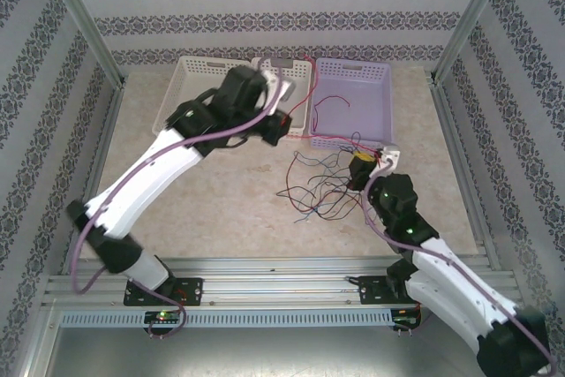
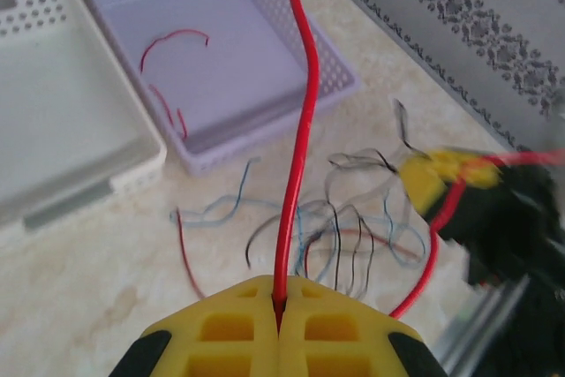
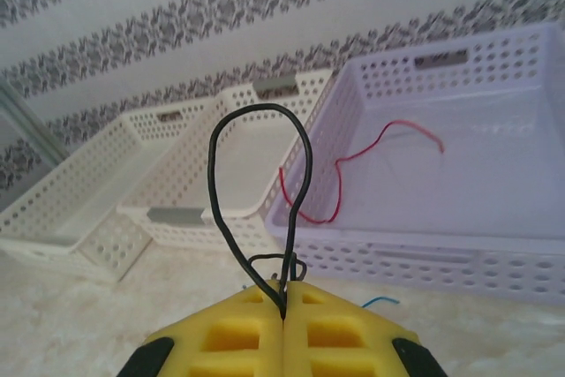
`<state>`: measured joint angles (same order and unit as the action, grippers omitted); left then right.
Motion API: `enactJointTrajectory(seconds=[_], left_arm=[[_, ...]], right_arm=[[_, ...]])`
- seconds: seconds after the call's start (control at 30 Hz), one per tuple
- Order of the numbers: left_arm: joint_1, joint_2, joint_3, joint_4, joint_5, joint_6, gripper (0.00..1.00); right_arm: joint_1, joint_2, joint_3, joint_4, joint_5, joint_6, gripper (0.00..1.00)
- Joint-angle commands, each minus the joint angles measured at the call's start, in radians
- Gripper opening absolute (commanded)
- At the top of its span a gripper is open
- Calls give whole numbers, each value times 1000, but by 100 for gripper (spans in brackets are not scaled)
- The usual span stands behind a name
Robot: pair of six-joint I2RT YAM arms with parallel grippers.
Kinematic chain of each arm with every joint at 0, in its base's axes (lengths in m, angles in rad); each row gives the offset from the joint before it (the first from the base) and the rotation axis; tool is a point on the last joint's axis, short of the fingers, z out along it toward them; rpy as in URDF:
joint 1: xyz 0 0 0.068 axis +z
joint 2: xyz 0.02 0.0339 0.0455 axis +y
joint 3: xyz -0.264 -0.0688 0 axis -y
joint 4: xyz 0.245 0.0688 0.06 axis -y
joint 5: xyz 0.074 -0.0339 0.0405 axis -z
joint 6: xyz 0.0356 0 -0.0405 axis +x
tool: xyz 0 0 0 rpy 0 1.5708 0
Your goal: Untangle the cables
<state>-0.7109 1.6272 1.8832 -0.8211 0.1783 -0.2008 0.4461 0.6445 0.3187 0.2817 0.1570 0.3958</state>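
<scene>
Cables (image 1: pixel 320 187) sit as one loose tangle on the tabletop (image 1: pixel 221 200) just in front of the lilac basket (image 1: pixel 366 86), off its near-left corner. Strands are red, blue-teal and black-grey, too thin and crossed to count. Two arms are in view. The left arm is stretched long and diagonal toward the lilac basket with its wrist bent over, and in the top view its head is just left of the basket's left wall. The left gripper (image 2: pixel 279 305) has its jaws pressed fully together, pinching one red cable (image 2: pixel 303 121) that runs up out of the pinch past the basket's near corner. The right arm is folded, with its elbow low and its forearm angled up toward the basket. Its head is over the tangle, just in front of the basket's near wall. The right gripper (image 3: pixel 283 306) is also clamped fully closed, nipping one black cable (image 3: pixel 260 105) that stands up from the pinch as a tall narrow loop. There are three baskets in a row: the lilac one, a middle white basket (image 3: pixel 199 187) touching or nearly touching its left side, and an outer white basket (image 3: pixel 79 200) beyond that. The lilac basket holds one red wire (image 3: pixel 381 130), lying curled on its floor apart from the tangle. A few blue-teal and grey strand ends trail from the tangle toward the basket's near wall.
</scene>
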Motion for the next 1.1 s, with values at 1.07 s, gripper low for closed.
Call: enactJointTrajectory(seconds=[1.07], left_arm=[[59,1108,850,311,122,-261,6]], right_arm=[[-30,-559,13,-519,-62,94,0]])
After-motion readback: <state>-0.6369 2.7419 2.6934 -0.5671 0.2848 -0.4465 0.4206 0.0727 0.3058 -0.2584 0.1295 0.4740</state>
